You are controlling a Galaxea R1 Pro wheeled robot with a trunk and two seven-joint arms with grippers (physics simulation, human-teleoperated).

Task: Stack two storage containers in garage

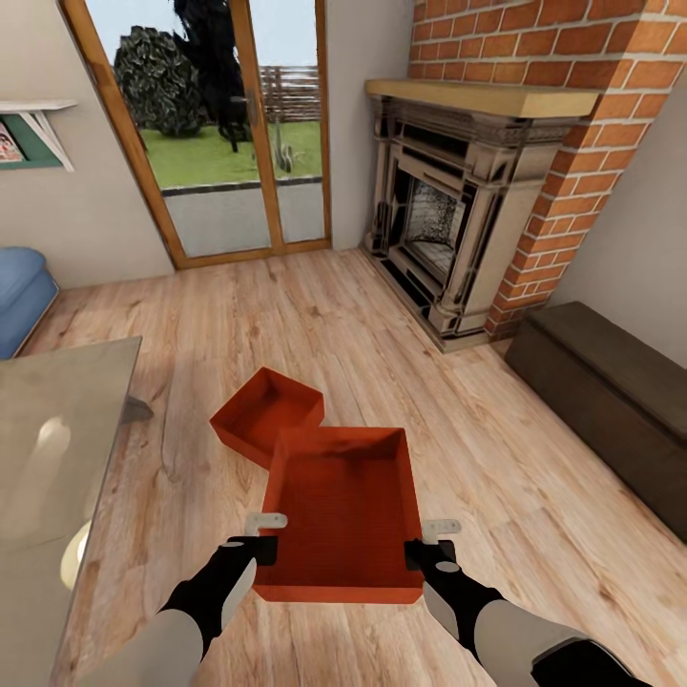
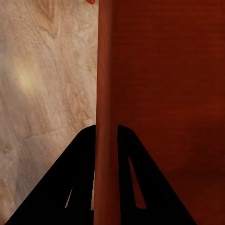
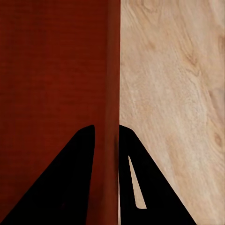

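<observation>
I am in the living room, over its light wood plank floor (image 1: 458, 420). One orange-red storage container (image 1: 343, 510) is right in front of me, held by both arms. My left gripper (image 1: 269, 534) is shut on its left wall and my right gripper (image 1: 429, 539) is shut on its right wall. In the left wrist view the gripper (image 2: 107, 129) straddles the thin wall of the container (image 2: 164, 93). The right wrist view shows the same grip (image 3: 107, 129) on the container (image 3: 56, 70). The second storage container (image 1: 265, 412) lies on the planks just behind, partly covered by the held one.
A glass-topped table (image 1: 57, 458) stands close on my left, with a blue sofa (image 1: 19, 296) behind it. A brick fireplace (image 1: 448, 219) and a dark low bench (image 1: 611, 401) line the right side. Glass doors (image 1: 229, 143) are straight ahead.
</observation>
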